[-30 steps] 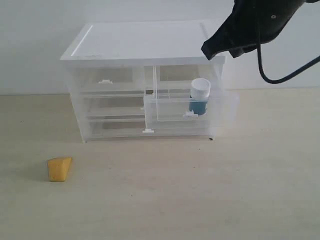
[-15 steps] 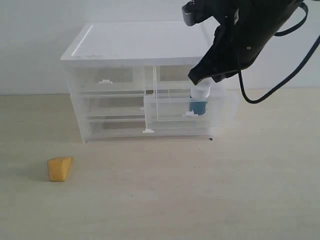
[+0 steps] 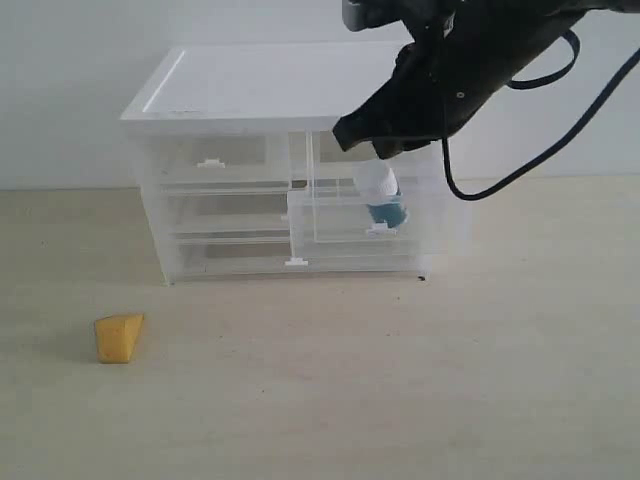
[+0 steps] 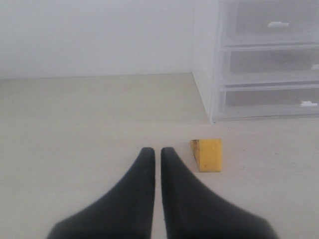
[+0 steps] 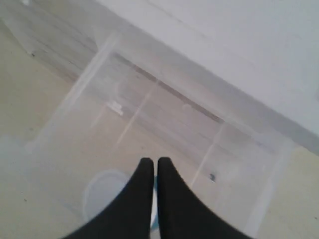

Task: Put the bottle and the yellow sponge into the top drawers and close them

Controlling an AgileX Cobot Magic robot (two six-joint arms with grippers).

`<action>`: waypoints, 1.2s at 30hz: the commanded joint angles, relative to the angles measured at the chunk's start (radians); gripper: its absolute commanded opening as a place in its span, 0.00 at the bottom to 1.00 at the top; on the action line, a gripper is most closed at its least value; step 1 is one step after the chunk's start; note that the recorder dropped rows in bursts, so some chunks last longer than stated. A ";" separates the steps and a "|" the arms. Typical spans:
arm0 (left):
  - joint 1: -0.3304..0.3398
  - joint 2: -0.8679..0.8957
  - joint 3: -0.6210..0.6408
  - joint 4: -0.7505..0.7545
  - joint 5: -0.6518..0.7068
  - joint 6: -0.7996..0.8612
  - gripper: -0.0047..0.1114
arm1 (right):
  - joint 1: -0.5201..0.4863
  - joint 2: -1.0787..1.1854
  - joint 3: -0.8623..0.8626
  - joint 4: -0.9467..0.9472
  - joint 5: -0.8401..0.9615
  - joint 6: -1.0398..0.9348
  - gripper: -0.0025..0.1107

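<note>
R claw (image 5: 152, 162), L claw (image 4: 153, 150) both closed (empty); 1 bottle (image 3: 381, 196) in drawer (image 3: 440, 226), 1 sponge (image 3: 119, 338).

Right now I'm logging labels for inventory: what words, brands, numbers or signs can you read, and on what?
None can be read.
The teal label on the bottle is too blurred to show any print.
The drawer unit and the yellow sponge show no text.
</note>
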 commanded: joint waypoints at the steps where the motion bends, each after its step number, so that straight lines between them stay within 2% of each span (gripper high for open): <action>1: 0.001 -0.004 0.003 0.002 -0.007 0.000 0.08 | -0.009 -0.004 0.004 0.146 -0.097 -0.058 0.03; 5: 0.001 -0.004 0.003 0.002 -0.007 0.000 0.08 | -0.009 -0.007 0.004 0.222 -0.138 -0.131 0.03; 7: 0.001 -0.004 0.003 0.002 -0.007 0.000 0.08 | -0.010 -0.032 0.004 0.117 -0.073 -0.151 0.03; 10: 0.001 -0.004 0.003 0.002 -0.007 0.000 0.08 | -0.010 -0.062 0.004 -0.123 0.075 -0.054 0.03; 14: 0.001 -0.004 0.003 0.002 -0.004 0.000 0.08 | -0.010 -0.062 0.004 -0.260 0.141 0.023 0.03; 22: 0.001 -0.004 0.003 0.002 -0.004 0.000 0.08 | -0.010 -0.056 0.004 -0.225 0.205 0.028 0.03; 30: 0.001 -0.004 0.003 0.002 -0.006 0.000 0.08 | -0.010 0.006 0.004 -0.181 0.159 0.028 0.03; 36: 0.001 -0.004 0.003 0.002 -0.006 0.000 0.08 | -0.010 0.006 0.004 -0.067 0.089 -0.018 0.03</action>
